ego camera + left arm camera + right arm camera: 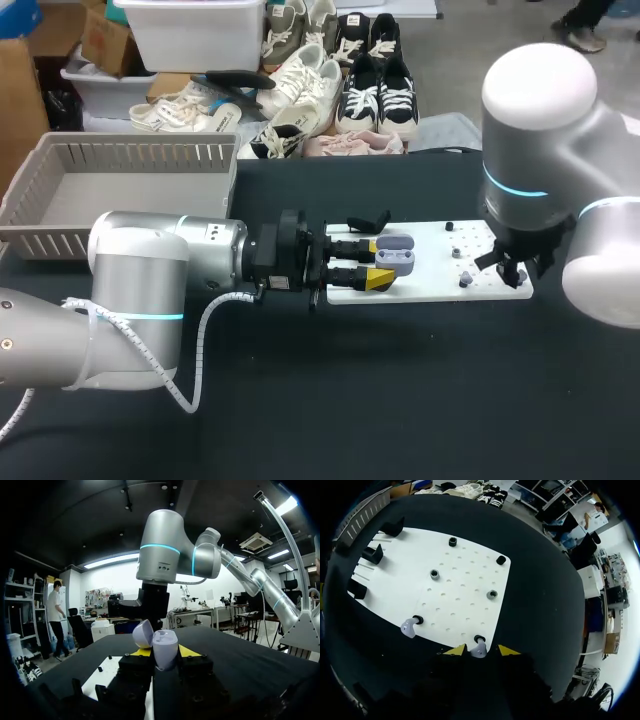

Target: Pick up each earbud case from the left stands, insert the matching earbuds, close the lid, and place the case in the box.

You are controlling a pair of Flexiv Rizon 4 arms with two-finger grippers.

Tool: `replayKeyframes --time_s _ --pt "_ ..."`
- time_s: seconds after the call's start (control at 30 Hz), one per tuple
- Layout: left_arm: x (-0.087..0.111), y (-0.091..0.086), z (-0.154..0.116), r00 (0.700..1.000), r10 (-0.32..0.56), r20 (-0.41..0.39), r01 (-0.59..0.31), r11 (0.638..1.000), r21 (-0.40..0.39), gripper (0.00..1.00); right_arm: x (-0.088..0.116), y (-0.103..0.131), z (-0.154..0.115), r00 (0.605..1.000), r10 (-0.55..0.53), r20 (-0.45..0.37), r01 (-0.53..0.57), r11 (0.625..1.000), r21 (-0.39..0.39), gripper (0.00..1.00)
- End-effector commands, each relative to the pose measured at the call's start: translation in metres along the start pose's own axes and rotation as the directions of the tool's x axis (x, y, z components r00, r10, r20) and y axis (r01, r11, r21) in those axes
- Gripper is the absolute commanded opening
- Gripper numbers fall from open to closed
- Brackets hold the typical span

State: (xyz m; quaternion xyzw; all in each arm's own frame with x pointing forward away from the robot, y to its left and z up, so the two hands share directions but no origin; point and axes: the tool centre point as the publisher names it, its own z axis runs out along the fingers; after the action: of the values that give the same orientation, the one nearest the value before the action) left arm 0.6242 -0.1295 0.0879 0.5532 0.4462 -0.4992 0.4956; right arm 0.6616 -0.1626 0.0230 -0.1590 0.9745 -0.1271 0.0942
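Head view: left hand (375,262) is clamped on the open case (398,259) above the white board (440,285) on the tabletop (400,400). The right hand (515,268) is at 3 o'clock of it, fingers spread either side of 1 earbud (479,652). Case looks light, hard and glossy, so likely slippery. Its hinge seems the weak part, so grip the body's flanks, not the lid (397,242). Its mouth seems to face up, lid swung toward 12 o'clock, long axis along the 9-to-3 line
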Motion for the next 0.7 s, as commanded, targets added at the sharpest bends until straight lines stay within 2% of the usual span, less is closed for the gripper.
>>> replayKeyframes --time_s 0.03,0.23,0.37,0.4,0.7 --pt "0.0002 -0.0004 -0.0002 1.0 0.001 0.001 -0.001 1.0 -0.002 0.0 -0.0013 0.0001 0.0004 1.0 -0.002 -0.005 0.002 1.0 -0.001 0.33" --pt "0.0002 -0.0004 -0.0002 1.0 0.001 0.001 -0.001 1.0 -0.002 0.0 -0.0008 0.0015 0.001 1.0 -0.005 -0.008 0.005 1.0 -0.005 0.31" --pt "0.0002 -0.0004 -0.0002 1.0 0.001 0.001 -0.001 1.0 -0.002 0.0 -0.0008 0.0025 0.0017 1.0 -0.008 -0.011 0.008 1.0 -0.009 0.15" --pt "0.0002 -0.0004 -0.0002 1.0 0.001 0.001 -0.001 1.0 -0.002 0.0 -0.0008 0.0027 0.0018 1.0 -0.009 -0.012 0.009 1.0 -0.01 0.01" --pt "0.0002 -0.0004 -0.0002 1.0 0.001 0.001 -0.001 1.0 -0.002 0.0 0.0001 0.004 0.0011 1.0 -0.008 -0.012 0.008 1.0 -0.015 0.0"
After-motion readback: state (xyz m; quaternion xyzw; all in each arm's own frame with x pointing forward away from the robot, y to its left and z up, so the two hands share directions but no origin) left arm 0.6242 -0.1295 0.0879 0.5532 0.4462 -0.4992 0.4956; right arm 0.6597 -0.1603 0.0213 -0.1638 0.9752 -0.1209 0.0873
